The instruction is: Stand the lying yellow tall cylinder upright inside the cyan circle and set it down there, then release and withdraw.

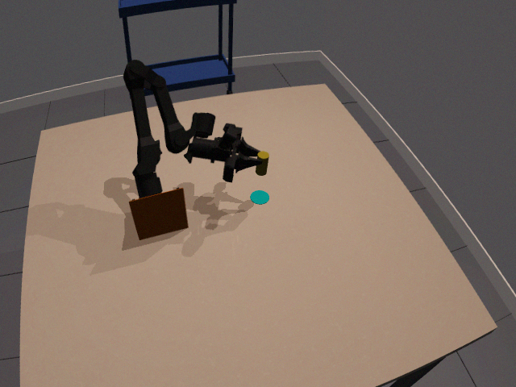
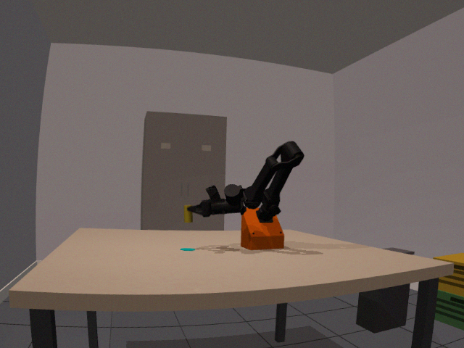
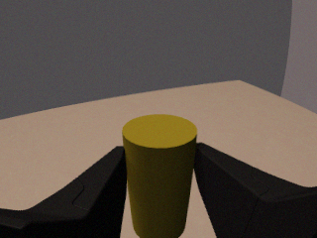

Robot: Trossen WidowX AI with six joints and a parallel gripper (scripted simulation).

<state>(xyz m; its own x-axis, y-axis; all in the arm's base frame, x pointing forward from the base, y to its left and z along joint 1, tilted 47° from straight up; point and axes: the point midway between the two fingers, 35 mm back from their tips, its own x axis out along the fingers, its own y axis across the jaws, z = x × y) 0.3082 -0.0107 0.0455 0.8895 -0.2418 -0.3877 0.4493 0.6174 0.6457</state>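
Note:
The yellow tall cylinder (image 1: 261, 165) (image 2: 188, 214) (image 3: 159, 183) is held in the air, close to upright. My gripper (image 1: 261, 157) (image 3: 159, 154) is shut on its upper part, one finger on each side, and points nearly level. In the exterior view the fingertips (image 2: 189, 209) reach the cylinder from the right, well above the table. The cyan circle (image 1: 260, 197) (image 2: 187, 249) lies flat on the table below the cylinder, with nothing standing on it. The circle does not show in the wrist view.
The table top (image 1: 300, 270) (image 2: 149, 273) (image 3: 228, 109) spreads under the arm. The orange base (image 1: 159, 214) (image 2: 262, 235) stands on it. A blue shelf cart (image 1: 189, 73) stands beyond the table's far edge. A grey cabinet (image 2: 183, 164) is in the background.

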